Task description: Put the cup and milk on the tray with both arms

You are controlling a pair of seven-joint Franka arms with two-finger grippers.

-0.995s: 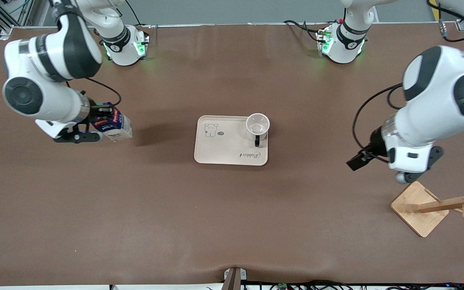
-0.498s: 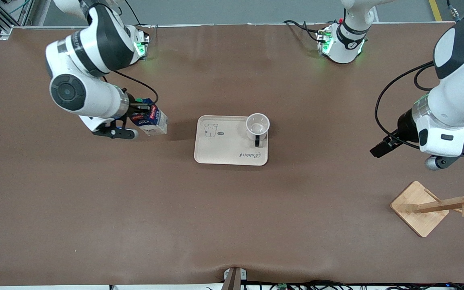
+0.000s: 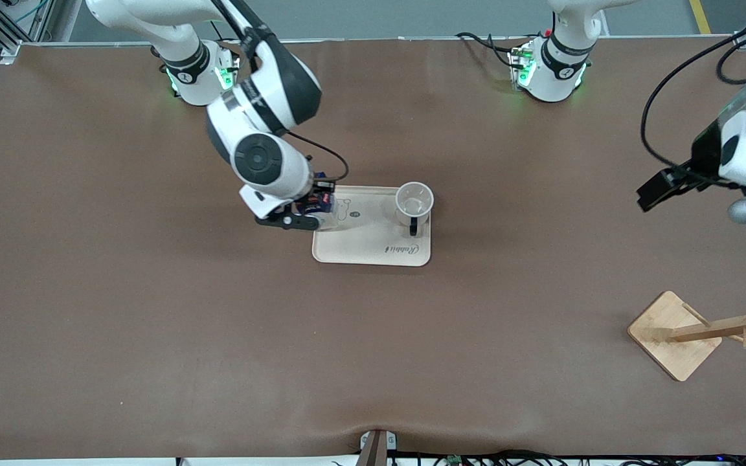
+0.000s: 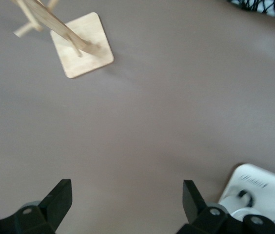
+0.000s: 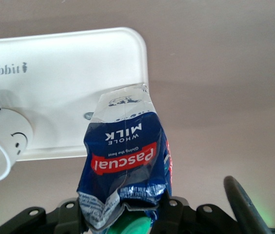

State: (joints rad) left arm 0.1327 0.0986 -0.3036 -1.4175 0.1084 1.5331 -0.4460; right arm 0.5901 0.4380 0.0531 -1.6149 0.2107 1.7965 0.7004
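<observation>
Milk first, since it sits at the right arm's end of the scene. The small dark blue milk carton with its green screw cap (image 5: 123, 161) hangs pinched by its crumpled top in the right gripper (image 3: 308, 210), tilted, with its pale bottom over the edge of the flat cream rectangular tray with rounded corners (image 3: 360, 249) at the end toward the right arm. In the right wrist view the carton's base covers the rim of the tray (image 5: 79, 53) rather than its flat middle, so my judgement is that the carton should travel a little more inward over the bare part, near the cartoon animal drawing (image 3: 340, 208), before it goes down. It should be brought upright on the way, because a tilted base would land on one corner and tip. The fingers should part only once the whole base rests flat.

Next along the tray stands the white mug with the black smiley face and black loop handle (image 3: 414, 202), upright at the end toward the left arm, its handle pointing toward the front camera. It looks already placed. The carton should be set well apart from it, so that neither it nor the gripper knocks the mug.

At the left arm's end of the table, the left gripper (image 4: 127, 200) waits with its fingers spread wide and empty, up in the air over bare brown table. The wooden rack on its square base (image 3: 674, 335) stands nearer the front camera, clear of the work.
</observation>
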